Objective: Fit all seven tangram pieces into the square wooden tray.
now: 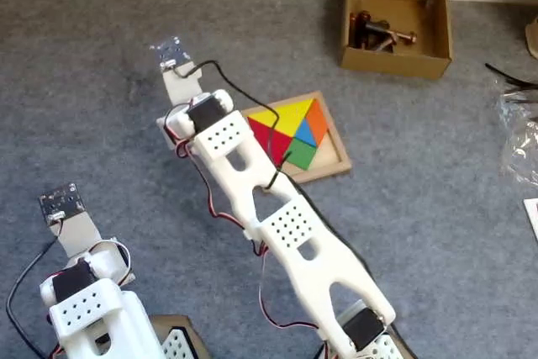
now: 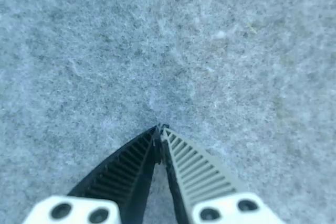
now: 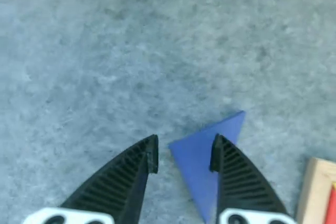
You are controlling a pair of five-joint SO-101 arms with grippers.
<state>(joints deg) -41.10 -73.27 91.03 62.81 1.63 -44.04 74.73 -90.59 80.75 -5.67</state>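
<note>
Pickup of the blue triangle (image 3: 207,140), lying on grey felt (image 3: 105,51) just beside the tray (image 3: 315,187), seems in hand: the right gripper (image 3: 184,153) gapes over it and next should lower and close, while the left gripper (image 2: 160,129) is clenched on nothing

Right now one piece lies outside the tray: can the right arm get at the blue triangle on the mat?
Probably yes: the right gripper hangs open over the blue triangle, flat on the grey mat beside the tray, with nothing between its fingers and it.
</note>
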